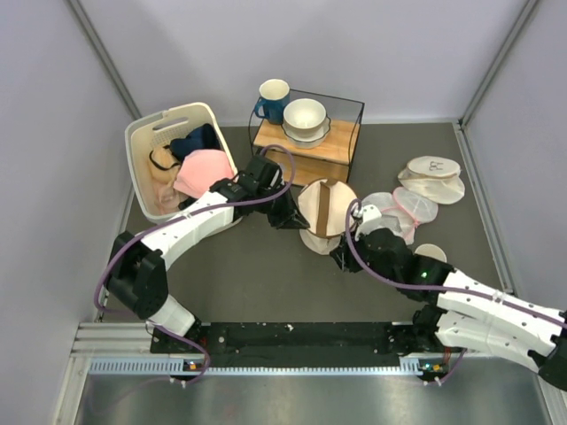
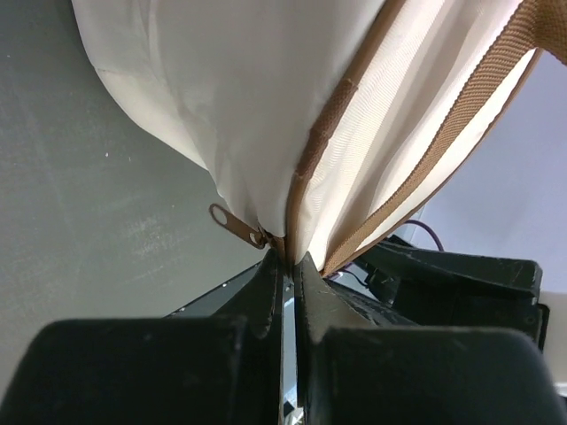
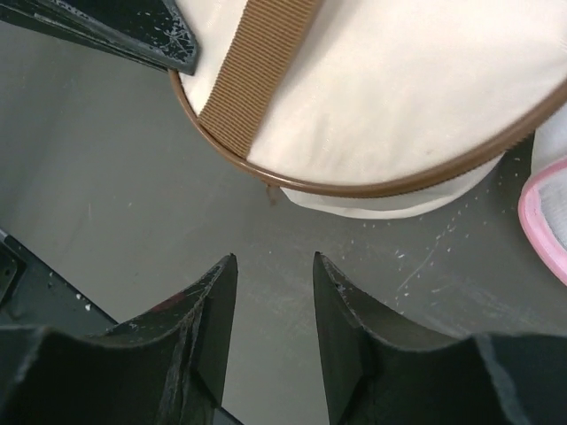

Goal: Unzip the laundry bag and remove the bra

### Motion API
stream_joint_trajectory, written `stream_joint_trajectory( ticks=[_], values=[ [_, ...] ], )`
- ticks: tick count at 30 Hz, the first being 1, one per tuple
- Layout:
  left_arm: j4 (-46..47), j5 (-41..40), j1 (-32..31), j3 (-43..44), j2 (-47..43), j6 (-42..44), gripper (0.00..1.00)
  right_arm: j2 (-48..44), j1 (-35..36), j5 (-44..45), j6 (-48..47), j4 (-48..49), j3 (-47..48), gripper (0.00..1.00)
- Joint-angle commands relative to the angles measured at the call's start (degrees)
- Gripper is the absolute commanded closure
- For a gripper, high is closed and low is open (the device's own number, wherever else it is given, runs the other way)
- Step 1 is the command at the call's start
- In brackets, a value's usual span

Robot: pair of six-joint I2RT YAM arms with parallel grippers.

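Right, starting on the left: the left tool [image 2: 285,262] has its tips pressed together on the brown-trimmed edge of the laundry bag [image 1: 314,208], clamped where the trim comes to a point. Look closely, though. The little zip pull [image 2: 232,225] dangles just beside those tips, on their left in the wrist view. As far as I can tell it sits outside the clamp, so that arm has cloth, not the slider.

Into the middle: the bag sits on the bench [image 1: 266,283] between the two arms, in front of the wooden stand [image 1: 306,146]. Its round cream face with the brown strap is turned up toward the overhead camera, with brown piping running round the rim. No bra shows; whatever is inside is hidden.

Over to the right: the right tool [image 3: 275,262] hangs low over the bench, tips apart and nothing between them. The bag's rim is straight ahead of it, near but not touching. A small brown tab [image 3: 270,194] pokes from under the piping almost in line with that gap, too small to identify.

My read: the left arm is the anchor, and the zip follows the curve of the rim. The pull lies at the left arm's edge of the bag, so the right tool would have to come round that curve to reach it.
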Motion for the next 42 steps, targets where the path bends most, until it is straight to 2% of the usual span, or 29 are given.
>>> stream_joint_trajectory(
  ticks=[1, 4, 8, 15, 18, 19, 24, 30, 33, 37, 41, 42],
  values=[
    [0.40, 0.17, 0.24, 2.05, -2.75, -3.66, 1.00, 2.95, 4.69, 10.88, -0.50, 8.91, 2.92, 0.59],
    [0.40, 0.52, 0.24, 2.58, -3.19, -4.72, 1.00, 5.32, 5.50, 12.40, -1.21, 10.58, 4.33, 0.59],
    [0.40, 0.87, 0.24, 3.90, -3.28, -4.81, 1.00, 8.84, 5.59, 13.19, -1.04, 12.87, 4.95, 0.53],
    [0.49, 1.57, 0.24, 3.90, -3.28, -4.72, 1.00, 12.27, 5.59, 18.02, 2.30, 16.91, 4.42, 0.61],
    [0.66, 1.92, 0.24, 3.81, -3.19, -4.81, 1.00, 12.45, 5.59, 19.69, 3.88, 17.53, 3.64, 0.78],
    [0.66, 1.92, 0.24, 3.64, -3.10, -4.89, 1.00, 12.01, 5.59, 20.39, 4.06, 17.53, 3.46, 1.00],
    [1.10, 2.10, 0.68, 3.46, -3.28, -4.63, 1.00, 8.06, 4.80, 23.82, 4.15, 12.81, 1.62, 1.00],
    [1.63, 3.50, 1.73, 3.72, -2.84, -3.32, 1.00, -3.54, -0.82, 18.73, 5.12, 5.06, -4.62, 1.00],
    [1.89, 3.24, 2.78, 3.63, -2.66, -2.00, 1.00, -7.14, -1.97, 17.77, 3.98, 0.66, -4.81, 1.00],
    [2.25, 4.12, 3.93, 6.00, 0.75, 1.42, 1.00, -6.72, -1.88, 11.45, 5.11, -0.05, -3.32, 1.00],
    [0.14, 0.44, 4.46, 10.22, 4.54, 4.77, 1.00, -2.77, -0.83, 5.38, 6.17, 3.63, -0.77, 1.00],
    [-0.13, -0.18, 4.46, 11.27, 4.81, 5.30, 0.87, -1.71, -0.65, 4.32, 6.87, 3.82, 0.11, 1.00]
  ],
)
